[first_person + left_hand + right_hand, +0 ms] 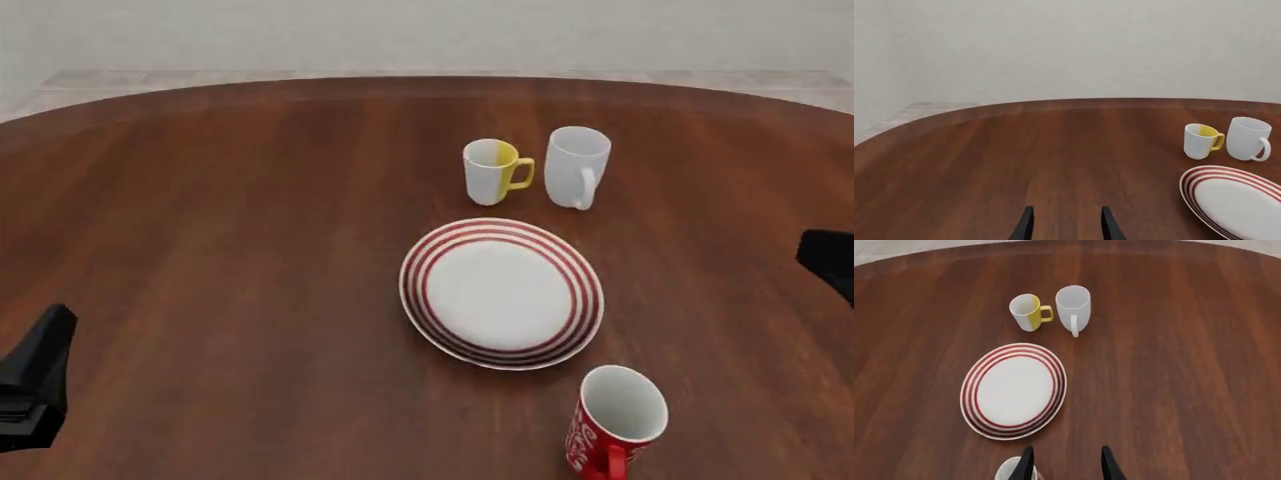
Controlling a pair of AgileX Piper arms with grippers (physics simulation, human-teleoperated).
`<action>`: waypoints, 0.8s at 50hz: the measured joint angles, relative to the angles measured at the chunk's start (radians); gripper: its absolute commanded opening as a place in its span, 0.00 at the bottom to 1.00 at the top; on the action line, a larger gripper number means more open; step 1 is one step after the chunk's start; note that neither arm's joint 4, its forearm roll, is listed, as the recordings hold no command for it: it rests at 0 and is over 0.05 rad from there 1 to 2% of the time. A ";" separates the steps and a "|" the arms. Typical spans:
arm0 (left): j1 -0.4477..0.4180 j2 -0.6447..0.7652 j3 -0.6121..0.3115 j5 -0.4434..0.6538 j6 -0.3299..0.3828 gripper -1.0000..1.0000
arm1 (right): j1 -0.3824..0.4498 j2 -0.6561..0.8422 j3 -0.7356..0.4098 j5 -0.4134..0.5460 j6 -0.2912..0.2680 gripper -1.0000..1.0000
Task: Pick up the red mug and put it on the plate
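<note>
The red mug (614,420) stands upright near the table's front edge, just front-right of the plate (501,292); white lettering shows on its side and its handle faces the front. The plate, white with red rings, lies in the middle of the table with nothing on it. In the right wrist view my right gripper (1067,466) is open above the table, and only a sliver of the red mug (1007,472) shows beside one finger. My left gripper (1067,227) is open over bare wood, far from the mug, with the plate (1201,187) off to one side.
A white-and-yellow mug (494,170) and a plain white mug (577,165) stand side by side behind the plate. The left arm (34,385) shows at the front left edge, the right arm (830,258) at the right edge. The round wooden table (214,230) ends at a pale wall.
</note>
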 measured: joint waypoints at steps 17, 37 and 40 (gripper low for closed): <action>0.000 0.000 0.000 0.000 0.000 1.00 | 0.037 0.091 0.089 -0.014 0.072 1.00; 0.000 0.000 0.000 0.000 0.000 1.00 | 0.233 0.130 0.097 0.024 0.196 1.00; 0.000 0.000 0.000 0.000 0.000 1.00 | 0.248 0.134 0.102 0.026 0.204 1.00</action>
